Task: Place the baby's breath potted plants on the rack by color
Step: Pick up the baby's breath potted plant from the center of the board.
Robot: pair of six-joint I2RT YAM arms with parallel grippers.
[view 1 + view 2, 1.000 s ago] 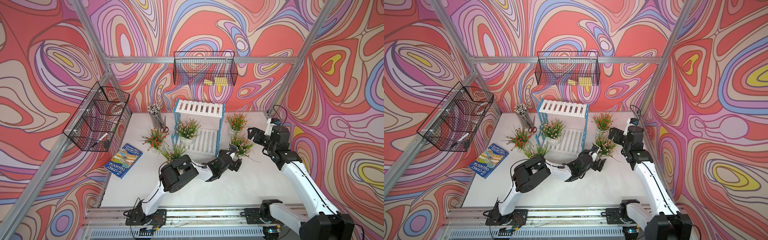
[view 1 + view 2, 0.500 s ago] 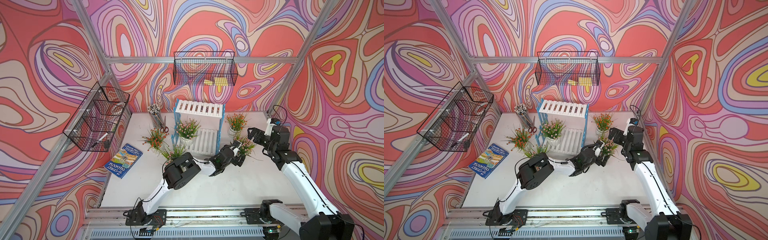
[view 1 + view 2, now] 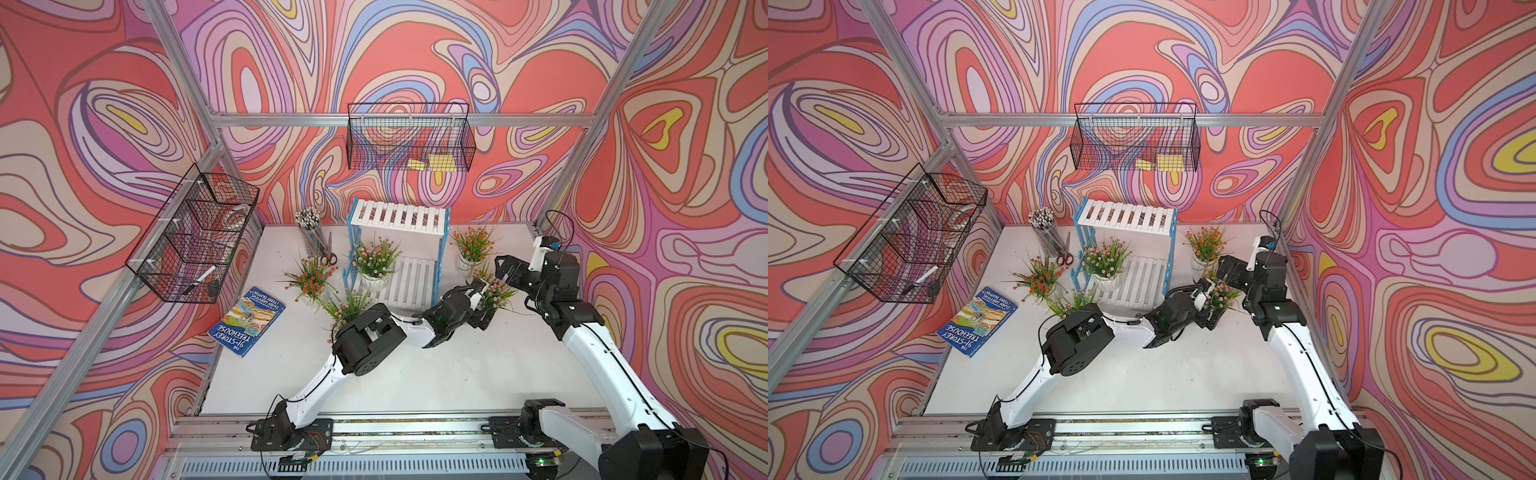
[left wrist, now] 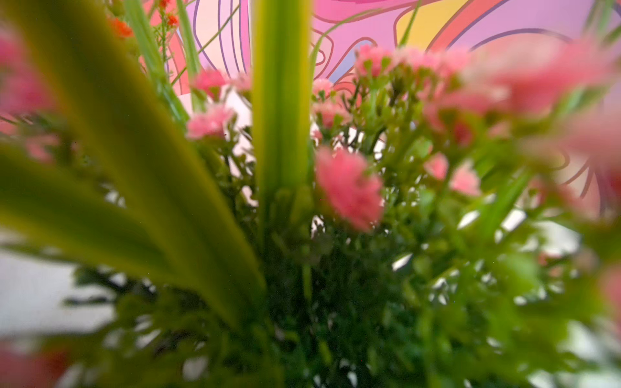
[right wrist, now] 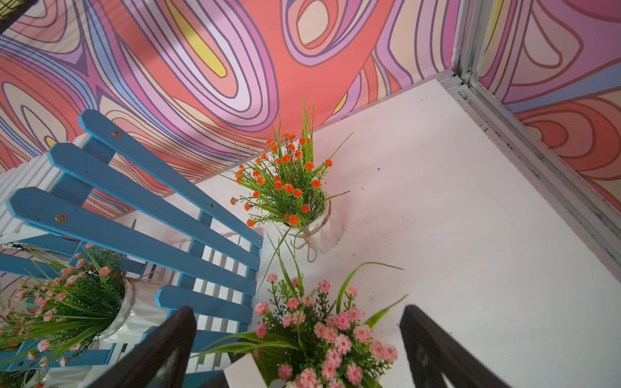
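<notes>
Top views: the rack (image 3: 397, 217) stands at the back of the white table (image 3: 415, 365), its upper shelf bare. The first pink plant (image 3: 376, 259) sits on the rack's lower shelf, toward its left end. The second pink plant (image 3: 349, 305) stands on the table just before the rack's left front corner, partly hidden by the left arm's elbow. The left orange plant (image 3: 311, 278) stands near the rack's left side, and the right orange plant (image 3: 471, 245) just beside its right side. The third pink plant (image 3: 496, 291) stands on the table off the rack's right front corner. The left claw (image 3: 484, 305) reaches this plant's pot, jaws spread wide to either side of it. Whether they touch it cannot be told.

Left wrist view: blurred blooms and green blades of the third pink plant (image 4: 346, 191) fill the frame.

Right wrist view: the right claw (image 5: 298, 312), jaws well apart, hangs over the third pink plant (image 5: 322, 332), beside the rack's blue side (image 5: 151, 201).
</notes>
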